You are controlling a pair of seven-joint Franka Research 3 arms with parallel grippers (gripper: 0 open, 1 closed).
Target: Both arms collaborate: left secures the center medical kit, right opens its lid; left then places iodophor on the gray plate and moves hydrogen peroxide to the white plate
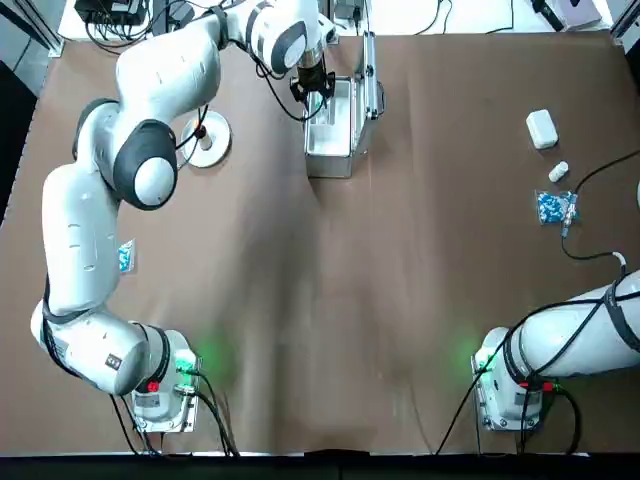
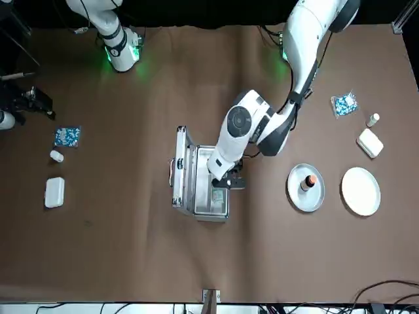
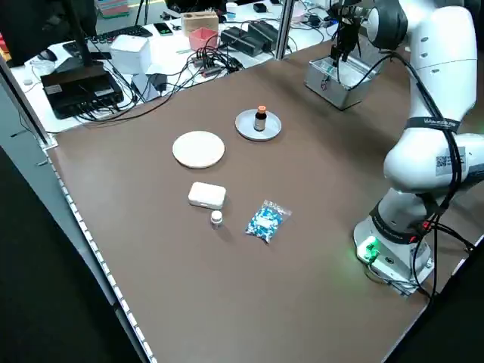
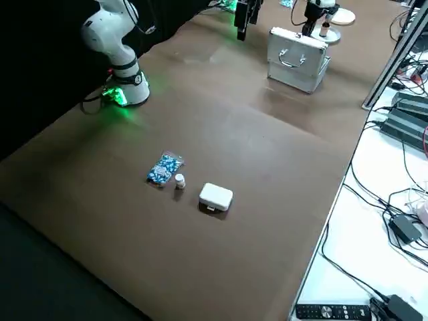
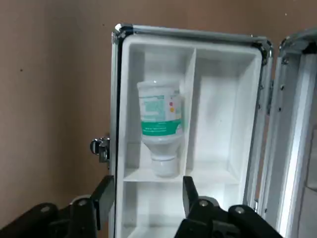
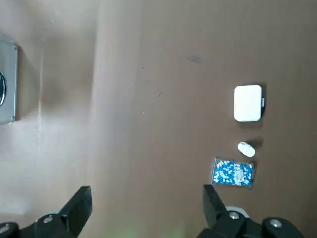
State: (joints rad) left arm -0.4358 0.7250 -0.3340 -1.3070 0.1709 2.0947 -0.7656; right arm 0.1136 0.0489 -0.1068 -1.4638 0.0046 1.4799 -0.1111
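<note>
Left claw (image 5: 146,196) hovering open and empty over the open kit (image 1: 330,130) at 12 o'clock. Peroxide (image 5: 159,125) lying inside. Iodophor (image 2: 305,183) sitting on gray plate (image 2: 292,193). Next, probably: descending to grip peroxide. Right claw (image 6: 146,210) parked, open.

A brown table (image 1: 400,300) carried an open medical kit (image 1: 335,125) at its far middle, a gray plate (image 2: 306,188) and a white plate (image 2: 361,191) beside each other, plus white boxes (image 1: 541,128), small vials (image 1: 558,172) and blue pill packets (image 1: 555,208) near both side edges.
</note>
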